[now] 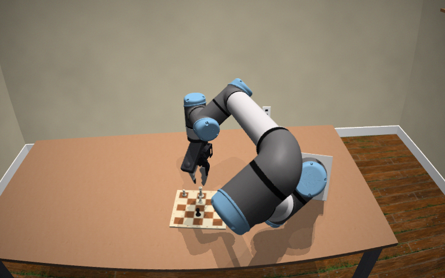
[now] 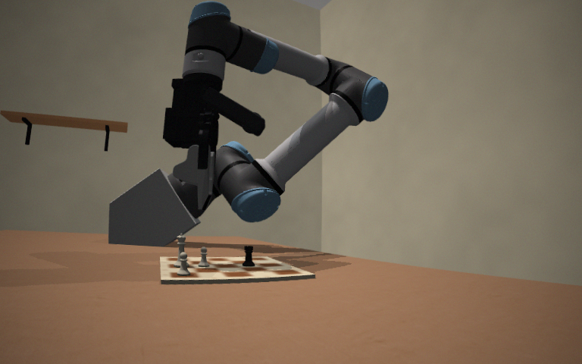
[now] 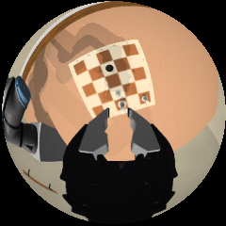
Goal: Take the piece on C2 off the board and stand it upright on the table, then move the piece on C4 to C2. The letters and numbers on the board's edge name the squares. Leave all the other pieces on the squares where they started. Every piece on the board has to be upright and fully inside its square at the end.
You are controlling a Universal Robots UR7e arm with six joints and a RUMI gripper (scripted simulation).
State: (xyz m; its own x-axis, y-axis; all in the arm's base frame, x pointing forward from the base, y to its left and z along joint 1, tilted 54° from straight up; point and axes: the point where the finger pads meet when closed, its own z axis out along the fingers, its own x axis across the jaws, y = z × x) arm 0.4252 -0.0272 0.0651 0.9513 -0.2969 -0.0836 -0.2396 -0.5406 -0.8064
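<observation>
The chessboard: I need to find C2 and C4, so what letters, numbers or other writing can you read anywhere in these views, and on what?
None can be read.
Chessboard: the pale rim shows no readable letters or numbers in any view; any marks are too small to read.
Arm and gripper: no brand or label visible.
Wall outlet: no writing.
</observation>
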